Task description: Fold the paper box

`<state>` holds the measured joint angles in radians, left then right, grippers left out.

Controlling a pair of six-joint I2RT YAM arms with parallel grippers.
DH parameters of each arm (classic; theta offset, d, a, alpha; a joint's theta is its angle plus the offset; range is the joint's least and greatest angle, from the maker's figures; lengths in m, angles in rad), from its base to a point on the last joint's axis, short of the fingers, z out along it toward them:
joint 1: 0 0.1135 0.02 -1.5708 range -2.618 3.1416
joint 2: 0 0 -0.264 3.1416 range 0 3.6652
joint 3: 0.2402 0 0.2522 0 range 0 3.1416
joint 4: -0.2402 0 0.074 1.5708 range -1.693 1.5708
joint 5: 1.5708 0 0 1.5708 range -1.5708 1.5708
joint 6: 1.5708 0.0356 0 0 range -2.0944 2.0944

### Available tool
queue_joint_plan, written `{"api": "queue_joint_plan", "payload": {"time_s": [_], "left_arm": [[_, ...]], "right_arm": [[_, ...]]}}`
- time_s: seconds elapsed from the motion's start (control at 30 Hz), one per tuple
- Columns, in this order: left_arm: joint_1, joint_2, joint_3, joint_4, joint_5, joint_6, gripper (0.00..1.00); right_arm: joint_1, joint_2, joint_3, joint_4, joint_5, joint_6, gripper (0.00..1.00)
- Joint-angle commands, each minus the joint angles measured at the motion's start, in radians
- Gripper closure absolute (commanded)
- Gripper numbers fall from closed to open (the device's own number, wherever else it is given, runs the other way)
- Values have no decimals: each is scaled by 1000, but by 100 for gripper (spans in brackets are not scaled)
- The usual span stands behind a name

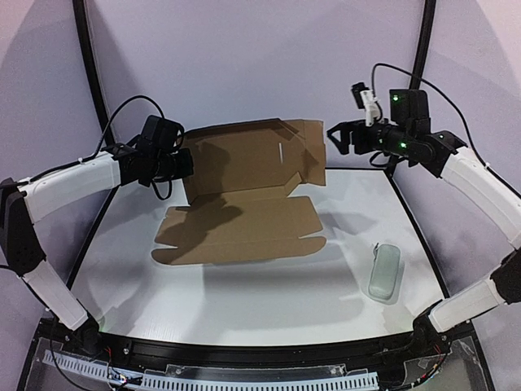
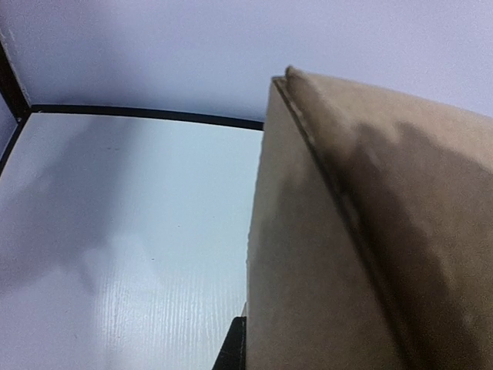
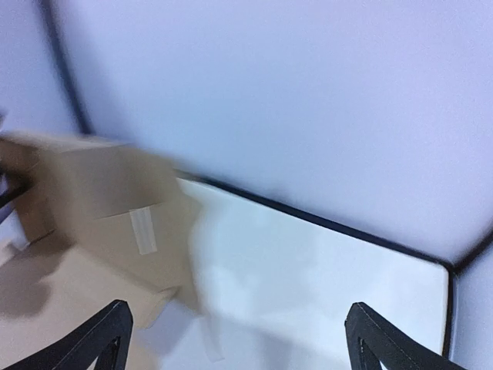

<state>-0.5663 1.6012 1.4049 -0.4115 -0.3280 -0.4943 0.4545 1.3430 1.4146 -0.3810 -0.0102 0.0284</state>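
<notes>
A white desk (image 1: 244, 301) carries the paper box (image 1: 240, 224), half raised: its front panel lies flat, its rear panel stands tilted up behind, and a side flap juts out at the box's right end. Your left claw (image 1: 184, 163) is clenched on the left edge of the raised rear panel, with cardboard filling its wrist view. Your right claw (image 1: 335, 135) hangs released just off the box's right flap, fingers spread wide with nothing between them. A small pale case (image 1: 384, 271) lies well to the right of the box and nearer the arm bases, apart from the work.

The step in hand looks to be turning in the right-end flap while the rear wall is held up. To do it well, hold the left grip steady so the wall does not sag. Bring the open claw onto the flap close to its crease rather than its tip, then push along the scored line so the card bends there and not across the panel.
</notes>
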Motion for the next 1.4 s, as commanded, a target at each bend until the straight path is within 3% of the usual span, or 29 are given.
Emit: {"api": "queue_joint_plan", "payload": {"time_s": [0.0,0.17,0.4,0.57,0.8,1.2,1.37], "left_arm": [[3,-26,-13,57,44,18,99],[3,-42,-23,69,64,22,99],[5,-49,-21,63,56,16,99],[5,-28,2,24,9,-1,99],[5,2,34,2,2,-13,99],[5,11,42,3,9,-17,99],[5,16,48,-2,0,-22,99]], "right_arm": [[-117,45,-11,-10,76,187,2],[-210,148,-10,4,-141,238,2],[-214,287,55,62,-612,195,2],[-200,296,33,148,-890,180,2],[-115,330,73,101,-1024,79,2],[-58,375,102,122,-1019,83,4],[-43,363,73,296,-1095,184,3]]}}
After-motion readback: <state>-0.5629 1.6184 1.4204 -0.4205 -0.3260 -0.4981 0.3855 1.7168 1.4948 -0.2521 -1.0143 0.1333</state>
